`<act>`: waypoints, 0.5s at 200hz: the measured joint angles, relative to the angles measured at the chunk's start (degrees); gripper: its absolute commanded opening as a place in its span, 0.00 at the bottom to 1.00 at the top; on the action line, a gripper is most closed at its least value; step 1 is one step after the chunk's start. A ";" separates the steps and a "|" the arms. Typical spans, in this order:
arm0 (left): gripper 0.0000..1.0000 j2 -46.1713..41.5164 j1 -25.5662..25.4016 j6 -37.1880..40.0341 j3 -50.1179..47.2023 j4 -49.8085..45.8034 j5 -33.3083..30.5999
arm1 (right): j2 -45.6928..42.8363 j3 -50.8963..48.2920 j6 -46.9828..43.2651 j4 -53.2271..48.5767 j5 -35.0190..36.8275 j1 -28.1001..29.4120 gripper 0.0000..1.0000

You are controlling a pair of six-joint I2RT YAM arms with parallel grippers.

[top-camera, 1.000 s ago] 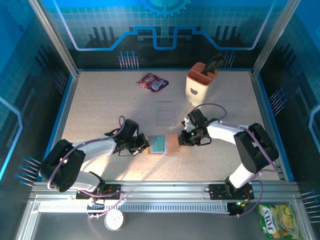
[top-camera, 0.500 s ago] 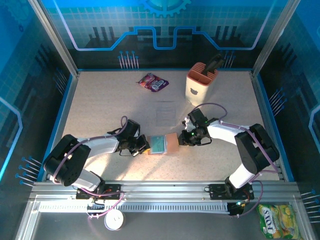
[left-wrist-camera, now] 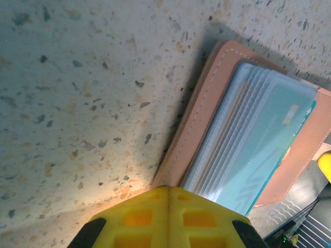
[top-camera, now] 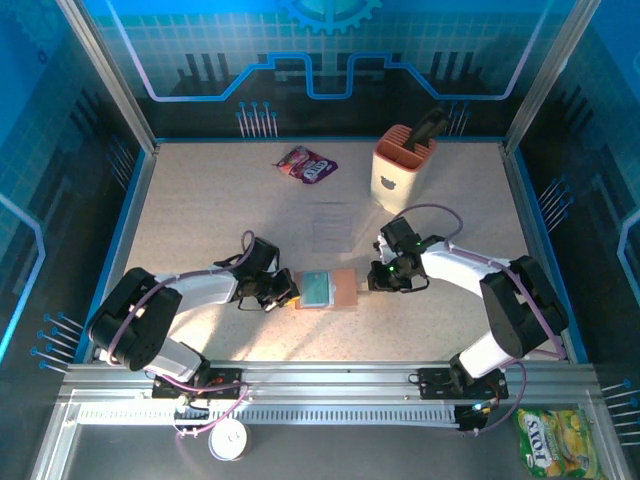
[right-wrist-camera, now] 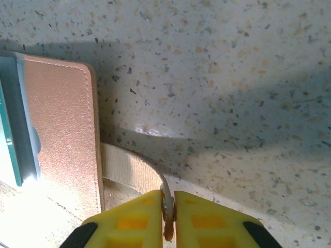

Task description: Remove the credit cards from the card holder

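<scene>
Right pincer farther right, tight on the card holder's strap; left pincer together at its edge

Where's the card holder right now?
In the top view the card holder lies open on the table, toward its near edge, between the left gripper and right gripper.

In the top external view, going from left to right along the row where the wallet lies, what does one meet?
Black left gripper → open tan-brown leather card holder, with a teal-blue rectangular credit card inside it → black right gripper.
</scene>
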 measured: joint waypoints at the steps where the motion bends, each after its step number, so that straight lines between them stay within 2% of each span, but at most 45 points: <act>1: 0.01 0.02 0.02 0.02 0.07 0.00 0.00 | -0.02 -0.04 -0.02 0.00 0.02 -0.02 0.12; 53: 0.00 0.90 0.07 0.85 0.81 -0.13 0.37 | -0.35 -1.66 -0.17 -0.02 1.40 -0.07 0.10; 100: 0.00 0.90 0.20 0.87 0.81 -0.59 0.33 | -0.33 -1.86 -0.15 -0.46 3.48 -0.22 0.21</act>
